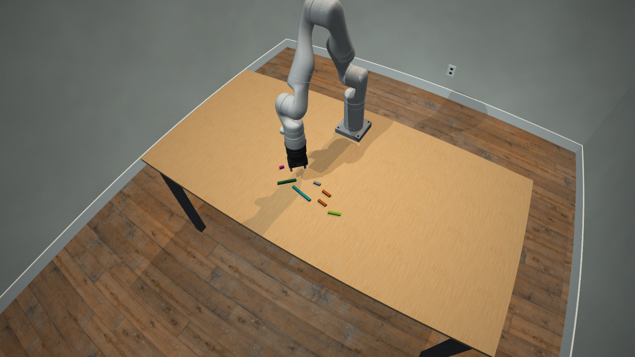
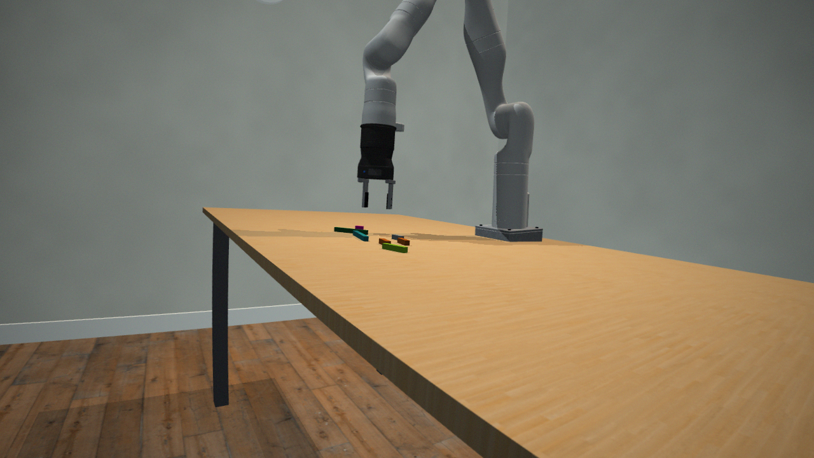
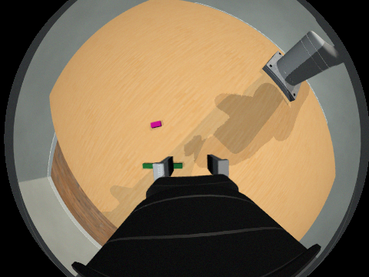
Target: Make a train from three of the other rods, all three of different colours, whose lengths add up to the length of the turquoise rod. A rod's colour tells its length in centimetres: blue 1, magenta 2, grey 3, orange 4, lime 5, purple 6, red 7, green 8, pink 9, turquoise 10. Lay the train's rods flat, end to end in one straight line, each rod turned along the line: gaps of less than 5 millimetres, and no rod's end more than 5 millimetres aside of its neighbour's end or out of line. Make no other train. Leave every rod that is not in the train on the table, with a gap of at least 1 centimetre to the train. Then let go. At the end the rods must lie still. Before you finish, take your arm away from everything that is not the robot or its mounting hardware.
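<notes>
My gripper [image 1: 297, 168] [image 2: 377, 207] [image 3: 190, 162] is open and empty, high above the table. A magenta rod [image 1: 281, 167] [image 2: 358, 228] [image 3: 156, 124] lies apart at the far left of the group. A green rod [image 1: 286, 181] [image 2: 341, 229] [image 3: 177, 165] is partly behind a finger in the wrist view. A turquoise rod [image 1: 301, 193] [image 2: 360, 235] lies near the green one. A grey rod [image 1: 317, 183] [image 2: 397, 236], two orange rods, one [image 1: 326, 193] [image 2: 403, 242] behind the other [image 1: 322, 203] [image 2: 384, 241], and a lime rod [image 1: 334, 213] [image 2: 395, 247] lie separately to the right. All lie flat.
The wooden table [image 1: 421, 212] [image 2: 540, 296] [image 3: 115, 77] carries the rods. The arm's base [image 1: 353, 129] [image 2: 508, 233] [image 3: 282, 78] stands at its back edge. The arm's shadow falls across the green and turquoise rods' area.
</notes>
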